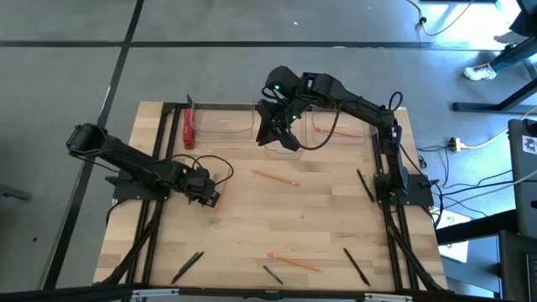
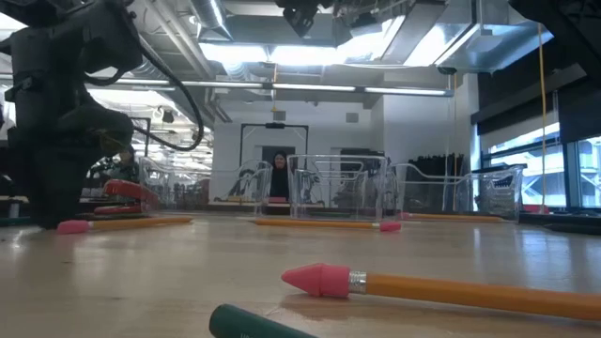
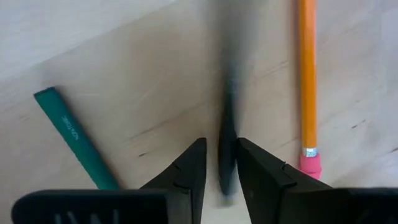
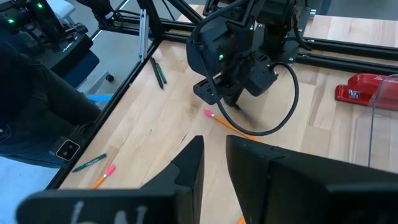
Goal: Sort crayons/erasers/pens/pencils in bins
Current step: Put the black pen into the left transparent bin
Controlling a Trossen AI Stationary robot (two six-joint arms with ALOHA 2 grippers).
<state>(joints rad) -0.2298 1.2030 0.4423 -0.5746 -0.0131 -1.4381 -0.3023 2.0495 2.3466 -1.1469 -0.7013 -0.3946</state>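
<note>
My left gripper (image 1: 210, 193) points steeply down at the table's left middle, part open around a slim black pen (image 3: 227, 124). An orange pencil (image 3: 306, 81) with a pink tip and a green crayon (image 3: 74, 137) lie flat on the wood on either side of it. My right gripper (image 1: 281, 134) hangs high over the middle of three clear bins (image 1: 222, 124) at the far edge, slightly open with nothing between its fingers (image 4: 189, 168). More pencils (image 1: 275, 177), pens (image 1: 365, 184) and crayons (image 1: 186, 267) lie loose on the table. My left gripper has the pen between its two fingers, one on each long side, near one of its ends (image 3: 226, 163). The fingers come from above, slanting down. The pen runs on away from the fingertips and looks raised off the wood; whether its far end still rests there I cannot tell.
A thick red bar (image 1: 189, 127) lies beside the left bin. One pencil (image 1: 340, 130) lies in the right bin. A pencil (image 2: 451, 289) and a crayon end (image 2: 254, 324) lie near the front edge. Black frame rails run along both table sides. A person stands far behind the table.
</note>
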